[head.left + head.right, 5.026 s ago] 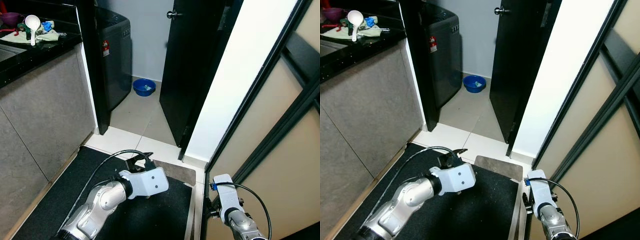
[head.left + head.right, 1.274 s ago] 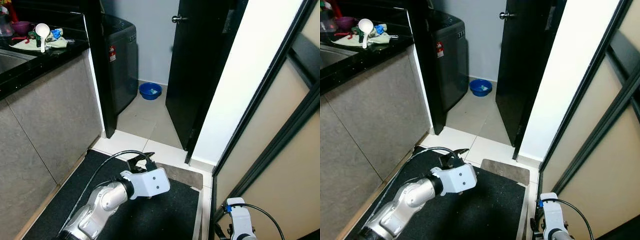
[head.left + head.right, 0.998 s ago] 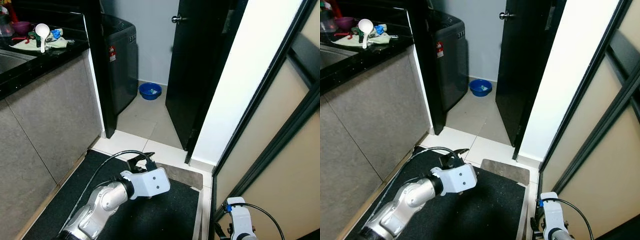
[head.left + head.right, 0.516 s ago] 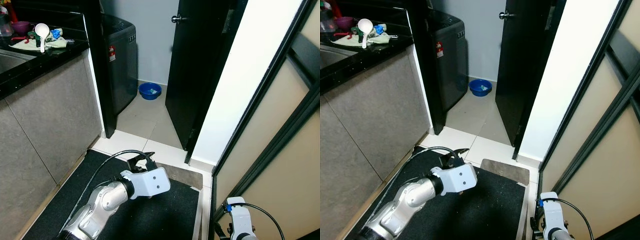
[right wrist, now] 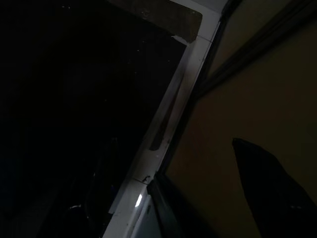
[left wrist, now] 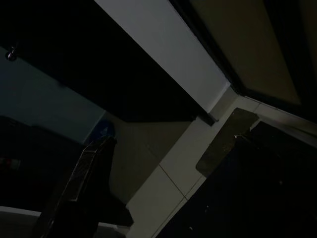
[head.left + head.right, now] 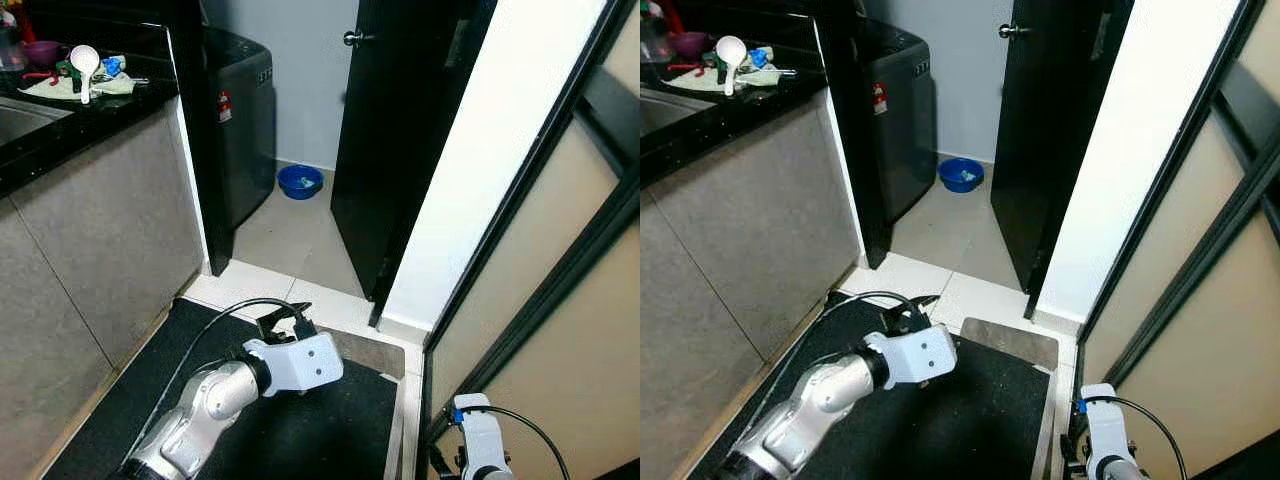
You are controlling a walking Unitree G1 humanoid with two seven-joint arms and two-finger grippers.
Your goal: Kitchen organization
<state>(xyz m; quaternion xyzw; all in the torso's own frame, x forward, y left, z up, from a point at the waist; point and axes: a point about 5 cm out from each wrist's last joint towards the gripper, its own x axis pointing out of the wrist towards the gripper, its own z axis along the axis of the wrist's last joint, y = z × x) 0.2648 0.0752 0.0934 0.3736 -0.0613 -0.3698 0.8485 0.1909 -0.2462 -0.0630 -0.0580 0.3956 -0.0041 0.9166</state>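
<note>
A black kitchen counter [image 7: 60, 110] runs along the far left. On it lie a white ladle [image 7: 84, 64], a purple bowl [image 7: 42, 50] and a pale cloth [image 7: 100, 85]. My left gripper [image 7: 284, 322] hangs low over the black floor mat [image 7: 300, 430], far from the counter, with nothing in it. My right arm [image 7: 472, 425] hangs idle at the lower right beside the sliding door frame. Both wrist views are dark and show floor, mat and door frame.
A grey washing machine [image 7: 240, 120] stands behind the counter's end. A blue basin [image 7: 300, 182] sits on the tiled floor [image 7: 285, 235] beyond it. A black door [image 7: 385, 150] stands ajar ahead. A small brown mat [image 7: 1008, 342] lies at the threshold.
Since five seconds ago the camera has shifted, so the counter sits further right in the picture. Over the last second my left arm has edged slightly; nothing else differs.
</note>
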